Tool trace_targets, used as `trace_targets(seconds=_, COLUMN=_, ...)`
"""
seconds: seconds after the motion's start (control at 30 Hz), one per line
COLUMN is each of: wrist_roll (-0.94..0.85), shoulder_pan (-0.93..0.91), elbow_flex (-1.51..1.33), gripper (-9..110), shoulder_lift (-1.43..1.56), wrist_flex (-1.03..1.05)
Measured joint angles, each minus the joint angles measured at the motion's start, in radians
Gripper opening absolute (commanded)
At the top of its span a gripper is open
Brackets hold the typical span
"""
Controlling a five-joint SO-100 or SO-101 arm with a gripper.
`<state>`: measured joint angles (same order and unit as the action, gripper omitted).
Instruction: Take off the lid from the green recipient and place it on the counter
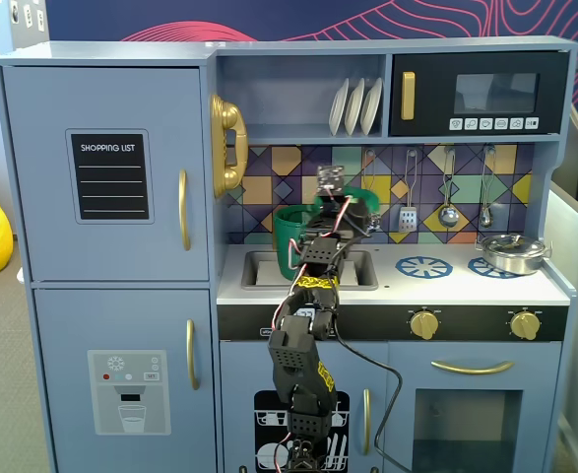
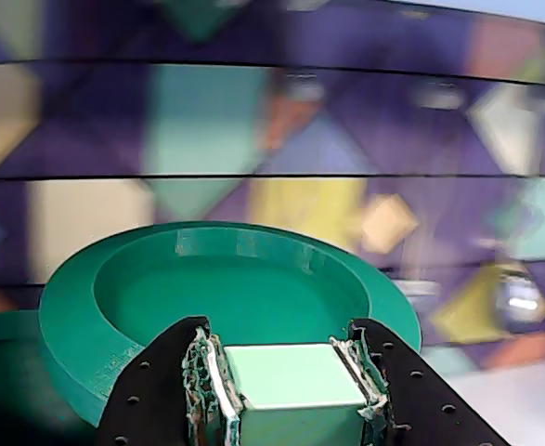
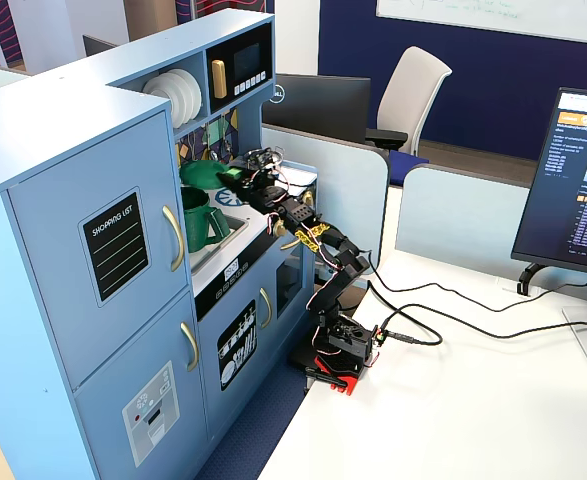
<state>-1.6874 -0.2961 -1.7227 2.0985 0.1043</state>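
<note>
My gripper (image 2: 281, 351) is shut on the light-green tab (image 2: 295, 376) of the dark-green lid (image 2: 226, 288). It holds the lid level in the air, in front of the tiled back wall. In a fixed view the lid (image 1: 359, 204) hangs up and to the right of the green recipient (image 1: 290, 241), apart from it. The recipient stands open in the sink. Its rim shows at the lower left of the wrist view (image 2: 3, 334). In another fixed view the gripper (image 3: 235, 177) holds the lid (image 3: 203, 175) above the recipient (image 3: 198, 220).
A grey sink basin (image 1: 259, 271) lies under the arm. A silver metal pot (image 1: 512, 253) sits on the right burner. Utensils (image 1: 448, 212) hang on the back wall, with white plates (image 1: 355, 105) on the shelf above. The left burner ring (image 1: 423, 266) is bare.
</note>
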Motion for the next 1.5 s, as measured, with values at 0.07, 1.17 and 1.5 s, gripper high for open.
trace_targets(seconds=0.07, wrist_roll=0.008, shoulder_pan=-0.048, elbow_flex=0.005, gripper=0, shoulder_lift=0.0, wrist_flex=0.002)
trace_targets(seconds=1.17, wrist_roll=0.026, shoulder_pan=-0.313, elbow_flex=-0.107, gripper=0, shoulder_lift=-0.264, wrist_flex=-0.281)
trace_targets(seconds=1.5, wrist_roll=0.008, shoulder_pan=-0.291, elbow_flex=-0.107, gripper=0, shoulder_lift=-0.416, wrist_flex=-0.336)
